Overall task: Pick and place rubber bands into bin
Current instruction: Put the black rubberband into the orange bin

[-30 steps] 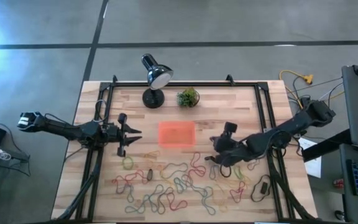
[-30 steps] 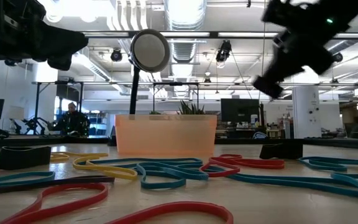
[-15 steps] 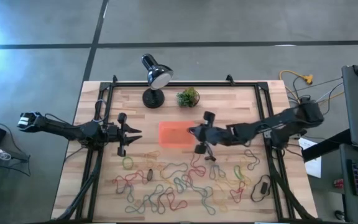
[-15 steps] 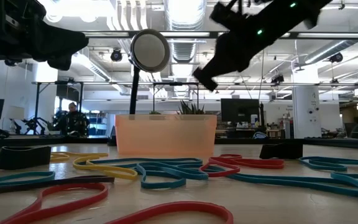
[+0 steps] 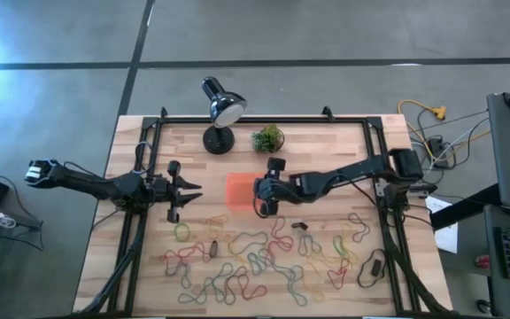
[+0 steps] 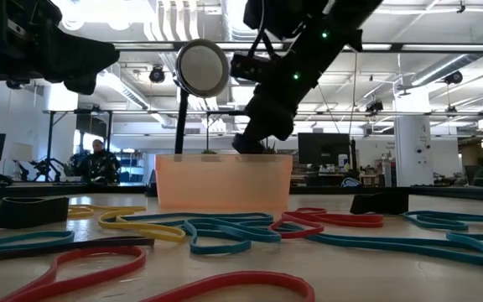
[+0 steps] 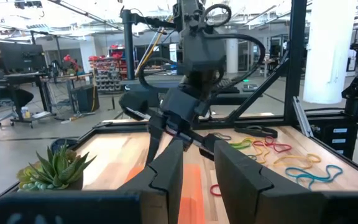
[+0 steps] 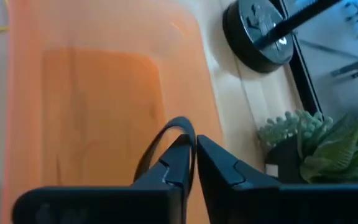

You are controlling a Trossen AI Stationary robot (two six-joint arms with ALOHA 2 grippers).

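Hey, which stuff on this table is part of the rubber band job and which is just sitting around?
Part of the job:
- thin coloured rubber bands scattered on the wood
- shallow orange-red plastic bin
- black rubber band pinched in the right gripper above the bin

Just lying about:
- black desk lamp
- small green potted plant

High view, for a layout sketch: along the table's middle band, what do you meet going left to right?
Left hand → bin → right hand, over the bin's right edge, holding a black band.
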